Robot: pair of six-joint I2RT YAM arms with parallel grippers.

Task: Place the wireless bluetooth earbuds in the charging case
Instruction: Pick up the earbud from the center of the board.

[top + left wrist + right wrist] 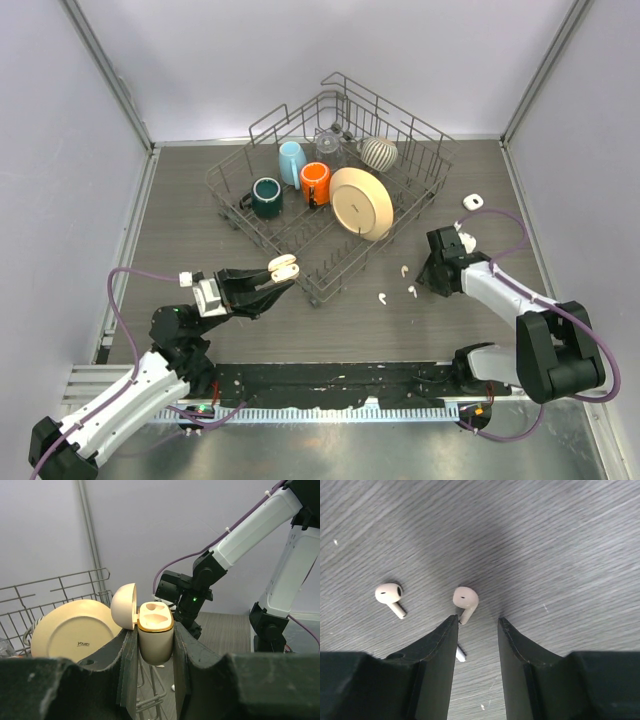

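Note:
My left gripper [272, 279] is shut on the white charging case [283, 268] and holds it above the table by the rack's near corner. In the left wrist view the case [155, 647] stands upright between the fingers, with its lid [123, 605] swung open to the left and both sockets showing. Four earbuds [404, 270] [412, 291] [382, 297] lie on the table. My right gripper [428, 276] hovers over them, open. In the right wrist view one earbud [465, 599] lies just beyond the fingertips. Another [388, 594] is to its left, and a third [461, 654] is partly hidden by the left finger.
A wire dish rack [228, 190] fills the table's middle back, with a cream plate [361, 203], an orange mug [316, 183], a blue cup [291, 161] and a dark green mug [267, 197]. A small white object [472, 201] lies at the right.

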